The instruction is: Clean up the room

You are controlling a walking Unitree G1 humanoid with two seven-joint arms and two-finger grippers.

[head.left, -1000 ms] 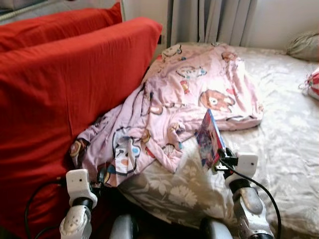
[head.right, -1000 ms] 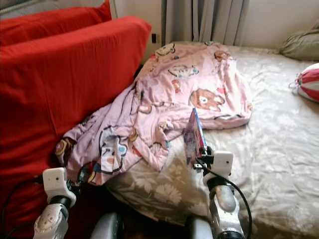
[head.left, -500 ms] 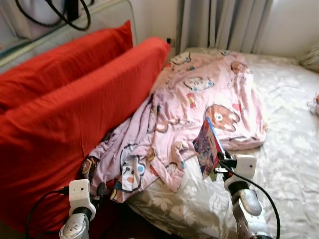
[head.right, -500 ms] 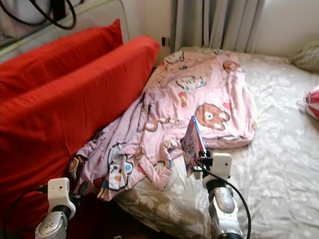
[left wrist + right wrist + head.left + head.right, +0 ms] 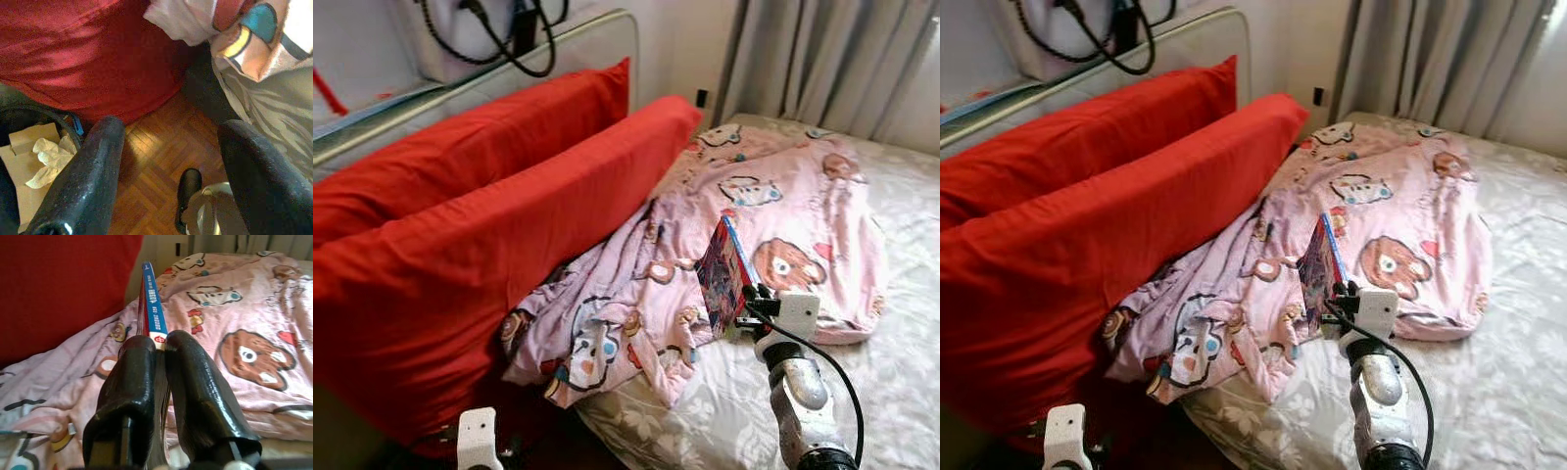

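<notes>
Right hand (image 5: 744,305) is clamped tight on a thin glossy book with a blue spine (image 5: 723,275), fingers pinching its lower edge, book held upright above the bed. Under it lies the crumpled pink cartoon-print blanket (image 5: 724,245), spread over the beige floral bedsheet (image 5: 901,352). At about 9 o'clock from the book two big red cushions (image 5: 489,245) lean against the padded headboard (image 5: 607,24), black cables (image 5: 514,29) dangling at 11 o'clock. Grey curtains (image 5: 822,59) hang at 1 o'clock.

Left hand (image 5: 166,181) hangs low at 7 o'clock by the bed's edge, fingers spread wide, nothing between them; its wrist view shows wooden parquet floor (image 5: 151,161), a dark bin holding cardboard and crumpled paper (image 5: 34,156) and a black shoe (image 5: 188,188).

Progress, as a judgement: early. Book is picked up but not put away anywhere. Blanket unfolded, cushions unarranged. No shelf or counter for the book in sight, so finding one is likely next.
</notes>
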